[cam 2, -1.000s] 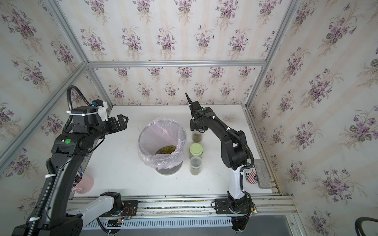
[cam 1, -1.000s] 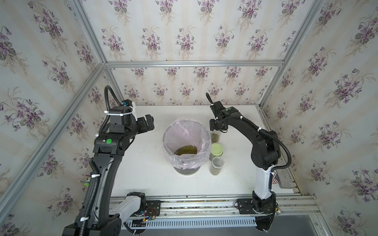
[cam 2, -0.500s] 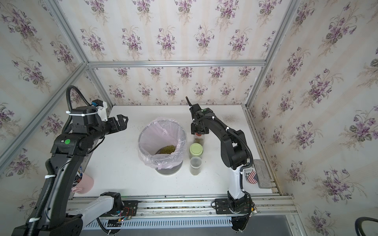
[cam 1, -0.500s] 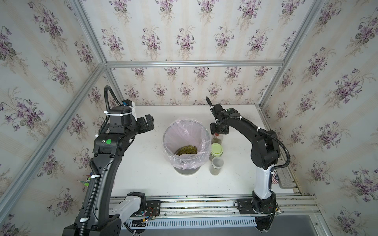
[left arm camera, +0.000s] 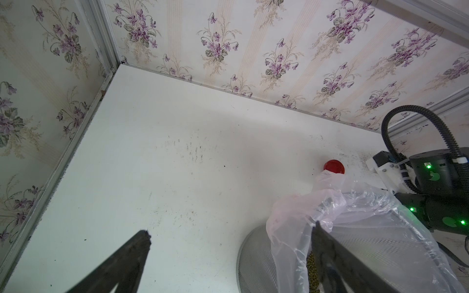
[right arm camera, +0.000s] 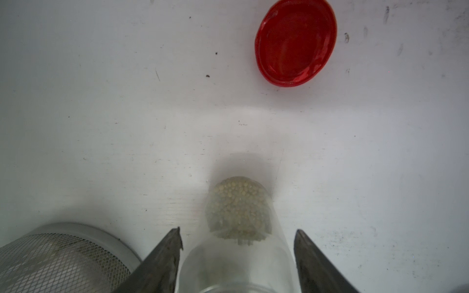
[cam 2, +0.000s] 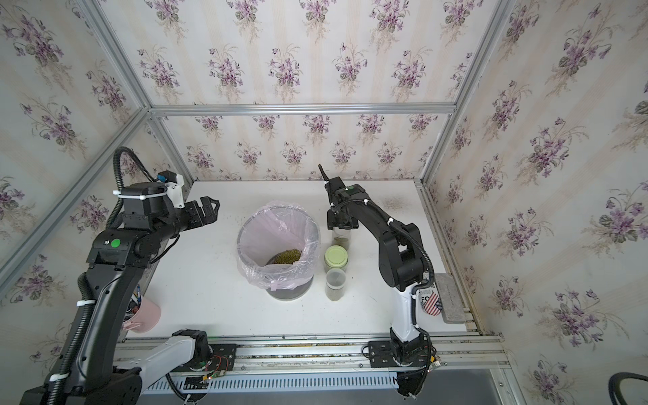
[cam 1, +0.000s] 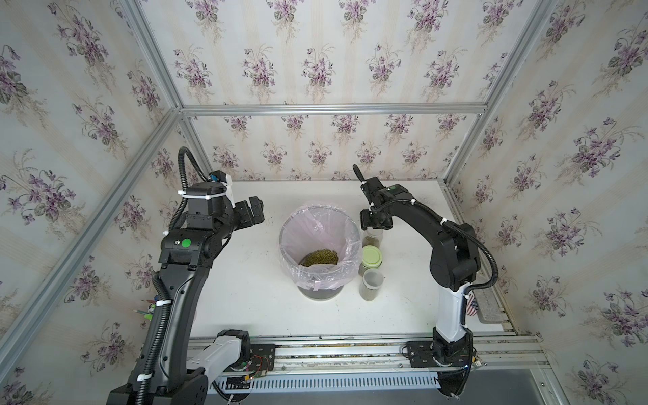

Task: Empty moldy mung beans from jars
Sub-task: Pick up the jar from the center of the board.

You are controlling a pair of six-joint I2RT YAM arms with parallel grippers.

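Now: right gripper point(right arm camera: 237, 229) above far jar point(right arm camera: 238, 253), fingers point(right arm camera: 162, 256) parted, straddling it, gap showing on one side. Far jar upright, lidless, mung beans point(right arm camera: 238, 210) in bottom; farthest of three in row just beside bin point(cam 1: 317, 292), toward right edge of tabletop point(cam 1: 245, 298). Middle jar point(cam 2: 333, 269) capped by pale green lid point(cam 2: 335, 256); near jar point(cam 1: 371, 285) looks lidless, beans low inside. More mung beans point(cam 1: 319, 257) heaped in bin's pink bag point(cam 1: 308, 228). Red lid point(right arm camera: 295, 43) flat on tabletop nearer far edge. Left gripper point(left arm camera: 230, 227) spread wide, empty, above tabletop toward left edge.
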